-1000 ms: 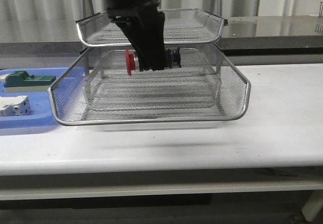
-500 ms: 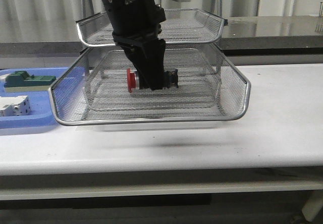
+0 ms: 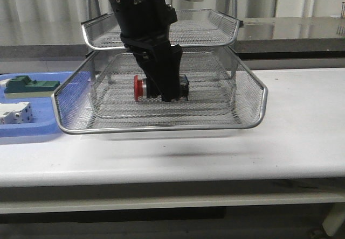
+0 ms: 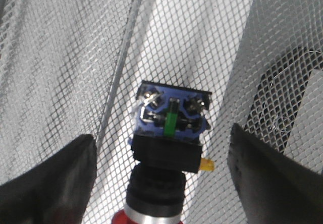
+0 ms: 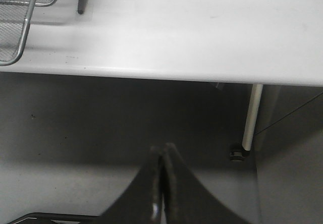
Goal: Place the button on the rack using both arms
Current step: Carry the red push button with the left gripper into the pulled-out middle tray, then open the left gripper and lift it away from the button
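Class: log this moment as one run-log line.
left gripper: open, straddling button | button: lying on rack pulled-out tier | right gripper: shut, empty, off table

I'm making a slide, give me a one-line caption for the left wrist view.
Open left end effector straddling the button, which lies on the rack mesh.

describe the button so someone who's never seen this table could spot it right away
Find the silver wire-mesh rack on the white table, then its pulled-out tier. The button lies there on its side under the open left claw. Its red mushroom head, silver collar and black body set it apart from the green and white blocks on the blue tray.
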Robot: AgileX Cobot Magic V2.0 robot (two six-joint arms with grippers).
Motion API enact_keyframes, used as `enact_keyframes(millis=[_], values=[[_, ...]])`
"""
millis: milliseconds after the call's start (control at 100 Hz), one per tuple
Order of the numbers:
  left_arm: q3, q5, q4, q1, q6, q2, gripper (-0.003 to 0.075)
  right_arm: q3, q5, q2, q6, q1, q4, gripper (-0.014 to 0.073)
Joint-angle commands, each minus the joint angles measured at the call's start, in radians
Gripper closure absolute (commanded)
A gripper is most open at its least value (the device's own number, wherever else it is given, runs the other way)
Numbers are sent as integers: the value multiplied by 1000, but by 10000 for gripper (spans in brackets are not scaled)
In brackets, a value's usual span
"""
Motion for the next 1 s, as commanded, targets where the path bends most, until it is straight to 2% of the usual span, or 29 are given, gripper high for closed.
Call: enact_keyframes(millis=[0,240,420,570,760,990], values=[[-28,5,-16,-8,-12,-64,186,-31,-65,2,1,-1,-16,662],[-28,89,-11,-8,-63,-128,204,-31,-65,2,1,-1,-16,662],[-28,127,82,-3,-144,-214,204,-31,-65,2,1,-1,-16,662],[-28,185,95,43,-168,-288,204,-31,-65,2,1,-1,-16,662],[-2,192,88,199,-234,-394,208,-31,-65,2,1,-1,-16,662],[119,132,40,423,-273,-542,266,-31,-65,2,1,-1,-16,662]])
